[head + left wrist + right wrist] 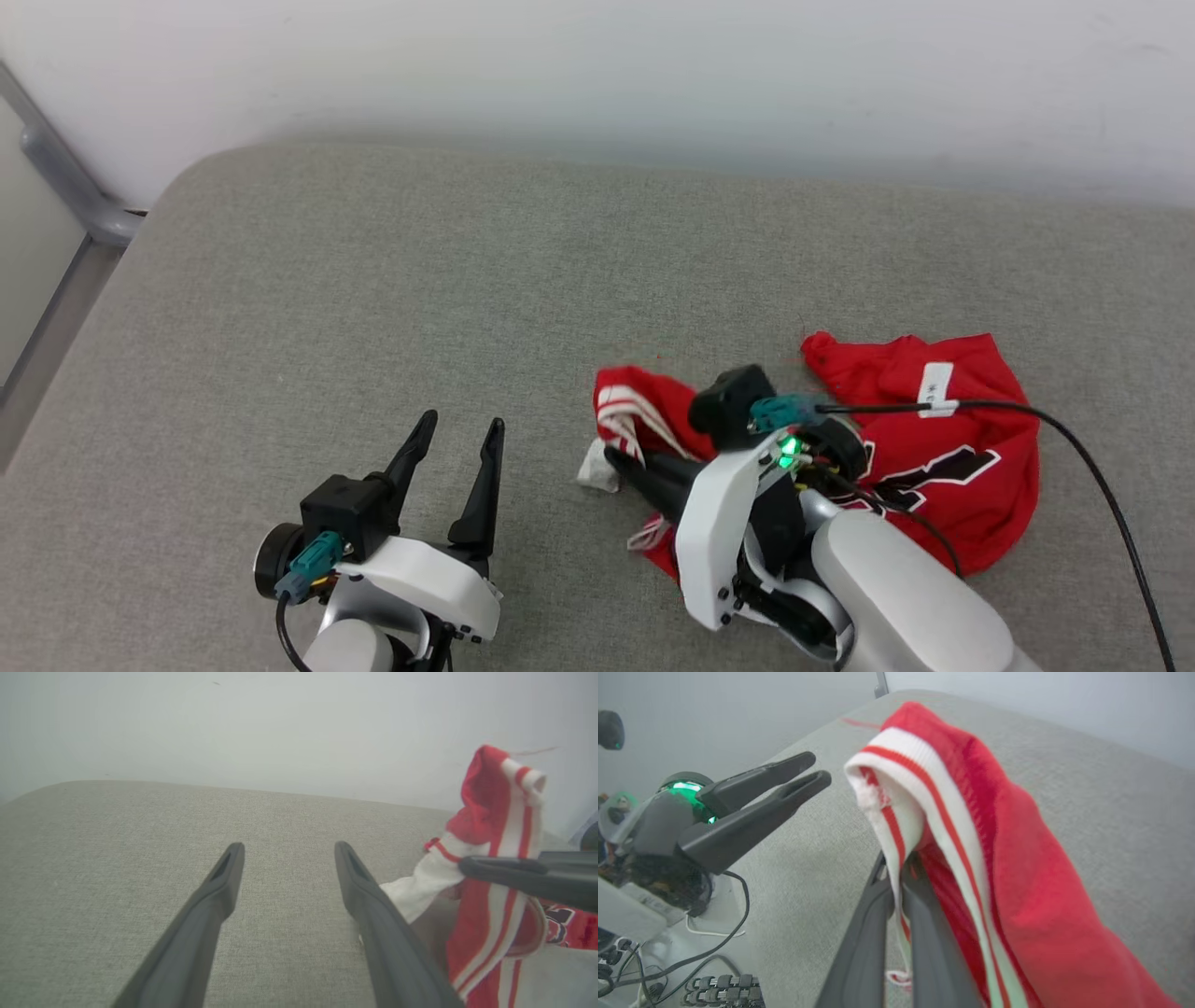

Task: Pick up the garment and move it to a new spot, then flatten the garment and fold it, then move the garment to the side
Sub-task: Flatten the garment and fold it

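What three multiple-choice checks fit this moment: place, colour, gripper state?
1. Where on the grey cushion is the garment?
A. At the robot's left
B. At the robot's right
C. Against the wall
2. What colours is the trim by the right gripper?
A. Blue and yellow
B. Black and green
C. Red and white
3. How is the left gripper?
A. Open, empty
B. Shut on the garment
C. Shut, empty
B: it lies lower right in the head view; C: the right wrist view shows those stripes; A: its fingers stand apart over bare cushion.
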Tool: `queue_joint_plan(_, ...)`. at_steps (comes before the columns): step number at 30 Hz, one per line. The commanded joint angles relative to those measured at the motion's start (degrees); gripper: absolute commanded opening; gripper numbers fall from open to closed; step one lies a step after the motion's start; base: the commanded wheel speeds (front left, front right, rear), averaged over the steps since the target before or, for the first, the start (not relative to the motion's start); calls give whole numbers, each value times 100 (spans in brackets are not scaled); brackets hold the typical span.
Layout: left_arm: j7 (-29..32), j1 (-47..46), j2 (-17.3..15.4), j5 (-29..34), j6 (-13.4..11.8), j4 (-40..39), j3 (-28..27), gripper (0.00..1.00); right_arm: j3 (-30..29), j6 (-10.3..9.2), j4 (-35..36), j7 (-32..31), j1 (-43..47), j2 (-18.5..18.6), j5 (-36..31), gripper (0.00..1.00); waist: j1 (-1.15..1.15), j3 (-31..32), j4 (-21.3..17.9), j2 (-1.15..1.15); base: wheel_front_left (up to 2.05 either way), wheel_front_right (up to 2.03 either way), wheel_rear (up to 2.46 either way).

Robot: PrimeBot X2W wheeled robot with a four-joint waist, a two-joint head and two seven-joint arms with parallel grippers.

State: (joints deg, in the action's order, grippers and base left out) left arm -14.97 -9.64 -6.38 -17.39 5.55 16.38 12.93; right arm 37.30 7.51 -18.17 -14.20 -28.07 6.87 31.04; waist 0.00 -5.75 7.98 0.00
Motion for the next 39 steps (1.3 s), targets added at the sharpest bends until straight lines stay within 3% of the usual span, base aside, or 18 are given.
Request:
queue_joint_plan(1,-29,3,28,-12,20,15,11,100,188,-4,-218,-98,89,53,106,0,0,-46,58,0,0,0,0)
queue_joint_plan(5,-27,16,51,-27,26,42,15,100,482,-4,-822,-96,275,149,383,2,0,-104,113,0,0,0,0)
queue_joint_plan(6,-23,19,54,-31,29,48,19,100,501,-4,-949,-18,277,173,387,31,0,-118,123,0,0,0,0)
queue_joint_plan(7,-23,21,54,-31,32,55,20,100,494,-4,-1054,83,294,171,439,47,0,-129,128,0,0,0,0)
queue_joint_plan(8,-23,24,55,-33,31,57,17,100,496,-3,-1132,203,325,150,486,100,0,-134,130,0,0,0,0)
queue_joint_plan(18,-23,179,6,-19,6,133,-65,100,381,-4,-812,1884,715,284,170,100,0,139,-12,0,0,0,0)
queue_joint_plan(22,-18,347,-86,-47,-61,127,-118,100,-373,-4,-35,2494,1383,402,-359,100,0,411,-166,0,0,0,0)
queue_joint_plan(28,47,462,-158,-88,-142,65,-147,100,-1766,-4,673,2473,2039,268,-1047,100,0,574,-290,0,0,0,0)
queue_joint_plan(29,47,462,-158,-88,-142,65,-147,100,-1766,-4,673,2473,2039,268,-1047,100,0,574,-290,0,0,0,0)
queue_joint_plan(39,168,560,-267,-87,-261,-161,-145,100,-3867,-4,1750,1898,3025,-66,-1879,100,0,659,-397,0,0,0,0)
